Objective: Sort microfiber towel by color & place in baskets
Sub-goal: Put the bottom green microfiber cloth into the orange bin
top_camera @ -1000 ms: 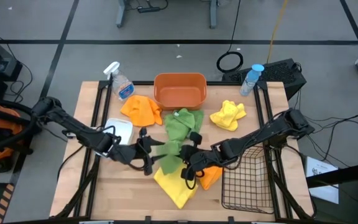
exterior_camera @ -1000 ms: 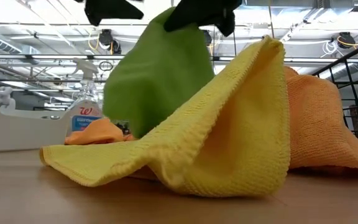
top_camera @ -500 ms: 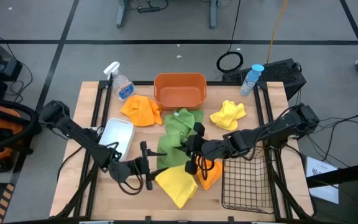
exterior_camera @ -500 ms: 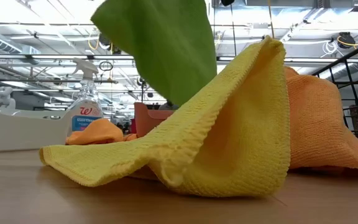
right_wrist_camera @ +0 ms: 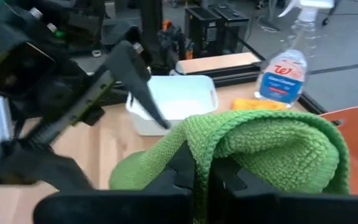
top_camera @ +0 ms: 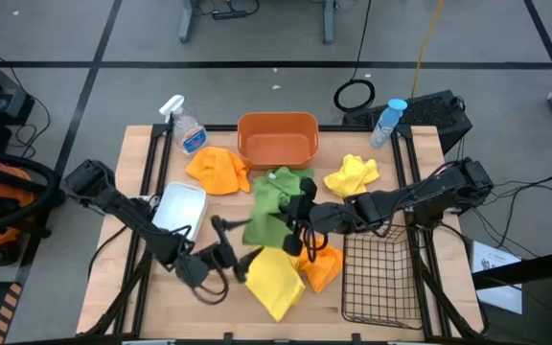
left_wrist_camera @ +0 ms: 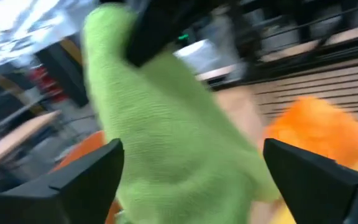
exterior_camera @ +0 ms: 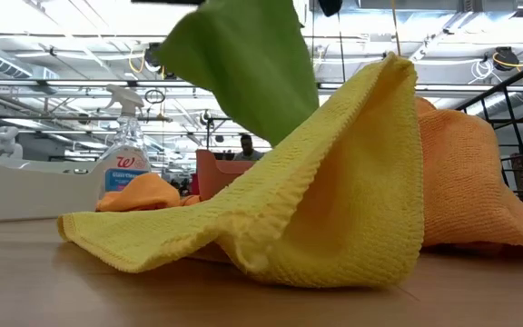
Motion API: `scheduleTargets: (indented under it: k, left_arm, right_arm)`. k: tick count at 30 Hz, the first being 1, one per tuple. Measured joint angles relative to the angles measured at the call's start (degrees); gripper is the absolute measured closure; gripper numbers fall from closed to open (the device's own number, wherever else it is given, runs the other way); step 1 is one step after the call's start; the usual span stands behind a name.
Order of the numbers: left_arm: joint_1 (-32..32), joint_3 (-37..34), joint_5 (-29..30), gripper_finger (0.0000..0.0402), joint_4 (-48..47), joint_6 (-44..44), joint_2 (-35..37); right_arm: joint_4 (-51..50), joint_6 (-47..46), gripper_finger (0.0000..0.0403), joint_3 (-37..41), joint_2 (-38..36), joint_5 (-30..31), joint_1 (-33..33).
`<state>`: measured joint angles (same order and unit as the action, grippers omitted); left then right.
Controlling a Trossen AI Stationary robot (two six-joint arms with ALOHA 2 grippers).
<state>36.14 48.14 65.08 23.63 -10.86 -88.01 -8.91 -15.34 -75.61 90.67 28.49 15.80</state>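
Observation:
A green towel (top_camera: 268, 213) hangs from my right gripper (top_camera: 301, 223), which is shut on it above the table's middle. It fills the top of the low view (exterior_camera: 243, 73), its lower end off the table. My left gripper (top_camera: 226, 247) stands open near the towel's left side. In the left wrist view the towel (left_wrist_camera: 166, 143) shows between its spread fingers, untouched. A yellow towel (top_camera: 274, 278) lies near the front edge, beside an orange one (top_camera: 324, 268). Another orange towel (top_camera: 217, 170) and another yellow one (top_camera: 353, 177) lie farther back. The baskets are an orange tub (top_camera: 276, 137), a white bin (top_camera: 180, 206) and a wire basket (top_camera: 381, 278). My right gripper pinches a fold of the green towel (right_wrist_camera: 229, 146) between its two shut fingers, coming from the table's right side and slanting a little down. The cloth drapes over the fingers on both sides and hangs slack below them, lifted off the table.
A spray bottle and a blue-capped bottle stand at the far corners beside the orange tub. The wire basket lies right of the front towels, the white bin left of my left gripper. Bare wood shows at the front left (top_camera: 161, 307).
My right gripper has risen and drawn toward the table's far side with the green towel, whose lower part has come up off the yellow towel. My left gripper has let go of the green towel and rolled.

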Motion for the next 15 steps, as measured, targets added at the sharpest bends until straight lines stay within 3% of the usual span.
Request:
scheduleTargets:
  k: [4,9,12,15]
  left_arm:
    - [-4.4,0.0,-4.1,0.001,-0.1,3.9,0.0]
    - [-11.2,0.0,-4.2,0.0021,-6.6,8.6,0.0]
    - [-13.9,0.0,-5.0,0.0067,-8.8,9.0,0.0]
    - [-16.5,0.0,-6.4,0.0152,-11.0,8.5,0.0]
  right_arm:
    - [1.0,1.4,0.0397,0.0,0.0,-0.1,-1.4]
    - [0.5,1.9,0.0397,0.0,0.0,-1.1,-2.0]
    - [0.4,2.5,0.0397,0.0,0.0,-1.8,-2.0]
    - [-0.1,3.3,0.0397,0.0,0.0,-1.8,-2.0]
